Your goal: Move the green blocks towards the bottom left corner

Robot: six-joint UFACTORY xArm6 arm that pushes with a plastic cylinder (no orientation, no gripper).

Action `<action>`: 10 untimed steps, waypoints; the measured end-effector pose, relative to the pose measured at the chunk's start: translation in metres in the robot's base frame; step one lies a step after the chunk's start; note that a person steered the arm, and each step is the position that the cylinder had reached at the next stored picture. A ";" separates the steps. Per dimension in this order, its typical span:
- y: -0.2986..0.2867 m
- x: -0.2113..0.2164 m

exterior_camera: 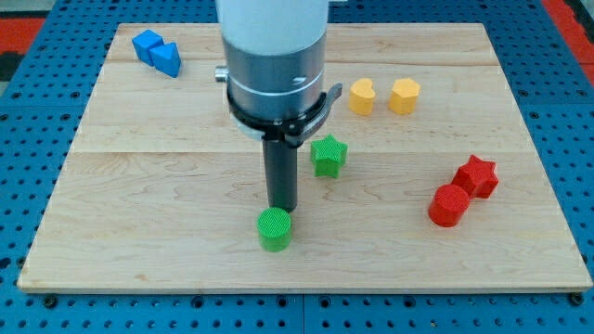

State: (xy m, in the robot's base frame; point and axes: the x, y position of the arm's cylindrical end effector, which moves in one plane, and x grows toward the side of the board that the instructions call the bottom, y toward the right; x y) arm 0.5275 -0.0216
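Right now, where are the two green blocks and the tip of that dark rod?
green cylinder [275, 228]: camera view, on its round top face.
green star block [329, 154]: camera view, on its top face.
my tip [282, 207]: camera view, rod's very end, just above the cylinder.

Two blue blocks sit near the top left corner of the wooden surface [139, 186]. One blue block [146, 44] is closer to the corner, and the other blue block [168, 58] touches it on its right side. Their shapes are hard to tell.

Two yellow blocks sit near the top edge, right of the middle. The yellow heart [361, 96] is on the left. The yellow block with flat sides [404, 95] is just beside it, with a small gap between them.

Two red blocks sit near the right edge, lower down. The red star [476, 175] is higher up. The round red block [450, 205] touches it, lower and to its left.
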 end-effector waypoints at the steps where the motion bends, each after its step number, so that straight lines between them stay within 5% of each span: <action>1: 0.034 0.004; 2: 0.028 0.035; 3: -0.040 0.022; 6: 0.105 -0.053; 7: 0.066 -0.087; 9: -0.047 -0.020; 10: -0.007 -0.055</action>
State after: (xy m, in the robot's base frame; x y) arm 0.4724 -0.0283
